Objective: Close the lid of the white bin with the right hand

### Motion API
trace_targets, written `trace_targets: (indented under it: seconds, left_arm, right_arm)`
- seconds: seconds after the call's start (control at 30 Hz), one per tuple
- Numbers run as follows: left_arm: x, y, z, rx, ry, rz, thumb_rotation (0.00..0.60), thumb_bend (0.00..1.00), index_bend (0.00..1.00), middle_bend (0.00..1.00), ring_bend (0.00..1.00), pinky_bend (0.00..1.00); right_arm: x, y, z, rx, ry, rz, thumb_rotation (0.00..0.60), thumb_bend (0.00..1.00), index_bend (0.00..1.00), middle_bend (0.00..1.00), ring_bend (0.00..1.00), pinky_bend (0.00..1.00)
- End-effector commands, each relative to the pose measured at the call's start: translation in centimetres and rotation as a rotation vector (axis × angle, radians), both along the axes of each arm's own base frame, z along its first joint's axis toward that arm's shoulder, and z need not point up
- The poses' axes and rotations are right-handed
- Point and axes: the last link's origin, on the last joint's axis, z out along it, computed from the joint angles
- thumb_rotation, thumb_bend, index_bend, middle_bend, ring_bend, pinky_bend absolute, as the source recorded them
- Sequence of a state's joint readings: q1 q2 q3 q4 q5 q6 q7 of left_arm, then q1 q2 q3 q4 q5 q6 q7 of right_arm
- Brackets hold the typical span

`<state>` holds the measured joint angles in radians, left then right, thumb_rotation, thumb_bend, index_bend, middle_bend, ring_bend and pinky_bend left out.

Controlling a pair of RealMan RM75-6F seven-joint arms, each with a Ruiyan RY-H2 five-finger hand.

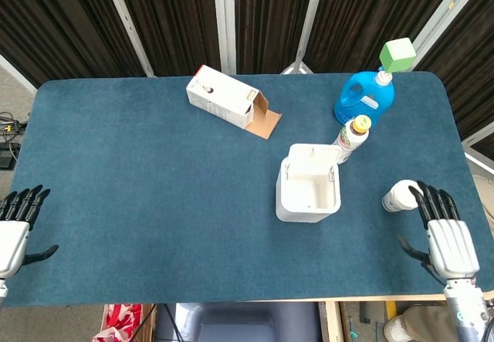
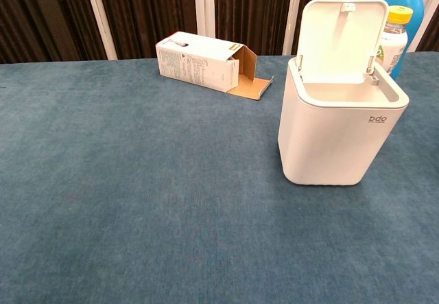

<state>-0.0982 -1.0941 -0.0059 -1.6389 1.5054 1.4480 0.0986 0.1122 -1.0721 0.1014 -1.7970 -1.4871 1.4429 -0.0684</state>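
The left hand (image 1: 14,234) rests at the lower left edge of the head view, fingers spread and holding nothing, while the white plastic bin (image 1: 309,194) stands right of centre with its hinged lid (image 2: 341,40) upright, and the right hand (image 1: 449,242) lies at the lower right, fingers likewise spread and empty. The likely hazards lie on the right hand's path: it could knock the white cylindrical container (image 1: 400,196) beside its fingertips (touching or not cannot be told), or push the light bin toward the yellow-capped bottle (image 1: 353,137) behind it. The surface is a blue-carpeted table (image 1: 139,203), with dark curtains (image 1: 170,18) across the top.
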Motion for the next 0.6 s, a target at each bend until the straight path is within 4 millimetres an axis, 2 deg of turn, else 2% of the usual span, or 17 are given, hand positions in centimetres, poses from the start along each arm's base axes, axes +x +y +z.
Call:
trace_targets:
  seconds: [0.03,0.13,0.37,0.6]
  left_arm:
    - [0.0,0.0,0.0,-0.001,0.000,0.001,0.600,0.00,0.00,0.00,0.00,0.00]
    - [0.1,0.1,-0.2,-0.006,-0.005,0.000,0.600,0.00,0.00,0.00,0.00,0.00]
    - [0.3,0.2,-0.3,-0.017,-0.008,0.003,0.600,0.00,0.00,0.00,0.00,0.00]
    - [0.3,0.2,-0.3,-0.022,-0.020,0.007,0.600,0.00,0.00,0.00,0.00,0.00]
  right_arm:
    - [1.8,-2.5,1.4,-0.021,-0.011,0.020,0.600,0.35,0.00,0.41,0.47,0.56]
    - [3.5,-4.6,2.3,-0.033,0.009,0.045,0.600,0.49,0.00,0.60,0.67,0.69]
    - [8.0,-8.3,3.2,0.034,-0.040,0.060,0.600,0.65,0.00,0.69,0.76,0.72]
    - [11.2,-10.8,2.7,0.102,-0.076,0.053,0.600,0.71,0.00,0.74,0.81,0.74]
